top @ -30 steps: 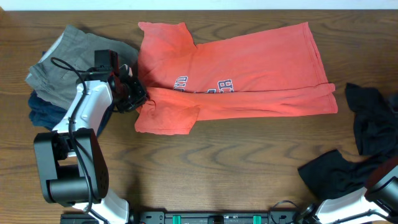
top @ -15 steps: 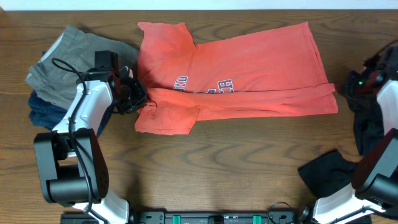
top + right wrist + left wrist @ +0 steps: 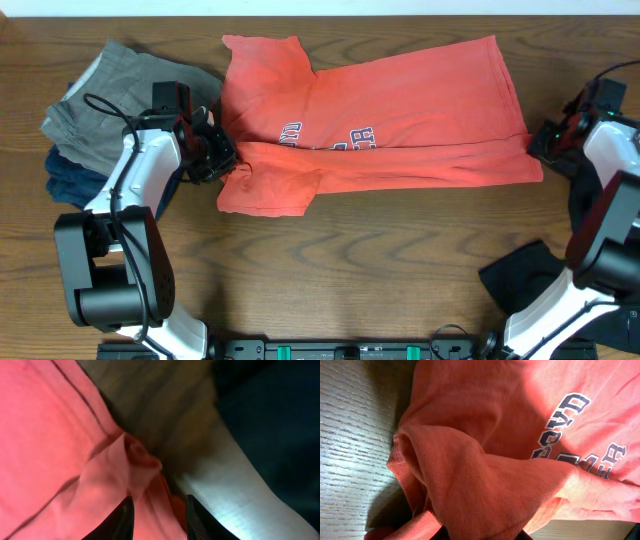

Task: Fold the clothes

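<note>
Currently the coral T-shirt [image 3: 400, 110] is gripped by the left fingers [image 3: 222, 160], its hem corner [image 3: 142, 457] straddled by the parted right fingers [image 3: 125, 517], to be closed before folding.

One coral-red T-shirt [image 3: 400, 110] was counted, along with one grey-khaki garment [image 3: 95, 110], one navy garment [image 3: 70, 178] and two black heaps [image 3: 600, 190] [image 3: 530, 280] (possibly a single garment). Two grippers were counted: left gripper [image 3: 222, 158], right gripper [image 3: 545, 143].

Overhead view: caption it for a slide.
Fold underway: left gripper pinches the coral T-shirt, right gripper open over its opposite corner.
</note>
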